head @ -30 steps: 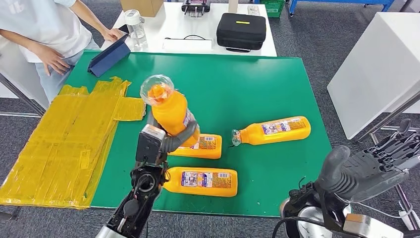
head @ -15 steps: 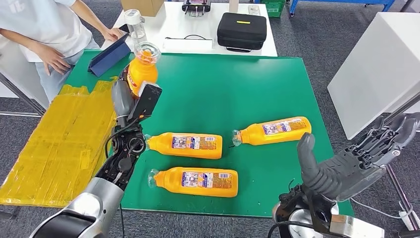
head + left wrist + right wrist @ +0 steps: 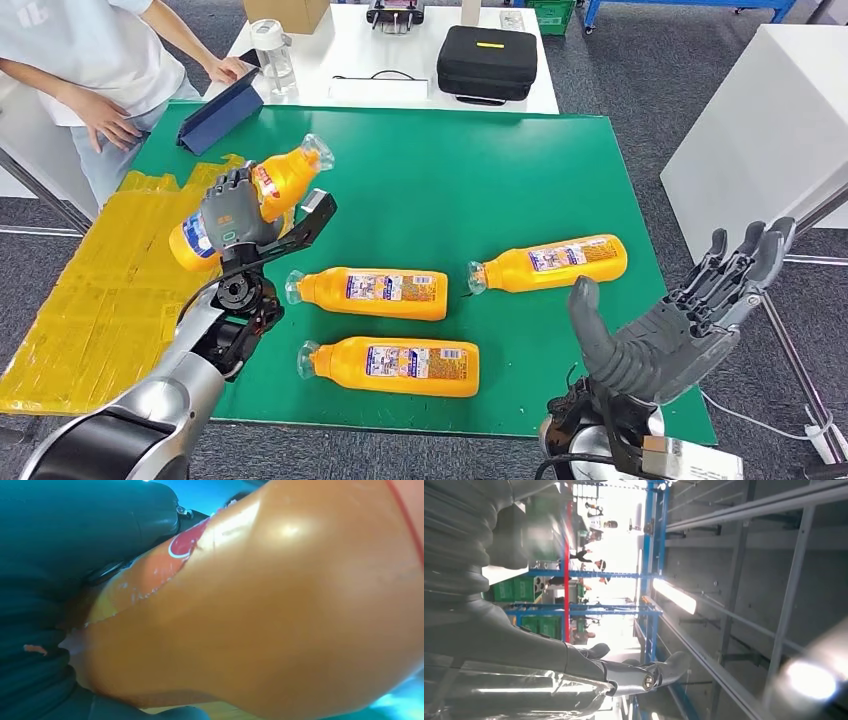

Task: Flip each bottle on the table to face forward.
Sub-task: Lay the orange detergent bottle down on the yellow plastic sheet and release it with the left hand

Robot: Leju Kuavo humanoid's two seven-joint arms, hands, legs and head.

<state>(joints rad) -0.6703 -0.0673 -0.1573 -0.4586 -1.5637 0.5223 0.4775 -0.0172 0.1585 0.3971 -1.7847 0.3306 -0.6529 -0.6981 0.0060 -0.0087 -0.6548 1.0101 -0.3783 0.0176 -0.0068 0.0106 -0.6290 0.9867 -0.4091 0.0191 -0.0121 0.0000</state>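
Head view first: your left hand [image 3: 232, 215] grips an orange bottle [image 3: 262, 195] aloft, tilted over the green table's [image 3: 520, 160] left side; three bottles [image 3: 372, 292] lie flat. Right hand [image 3: 680, 320] is spread, holding nothing. Left wrist view: bottle [image 3: 280, 610] wrapped by dark fingers [image 3: 75, 535]. Judged mid-flip; next, lower it label-forward.

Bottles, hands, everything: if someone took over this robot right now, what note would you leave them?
Left hand: grips one orange bottle, tilted in the air over the left part of the green table, cap pointing away from the robot.
Right hand: open, empty, raised off the table's right front corner.
Three more bottles lie on their sides, labels up: middle one, front one, right one.
Done: none clearly finished.
Left: set the held bottle down; check the others.
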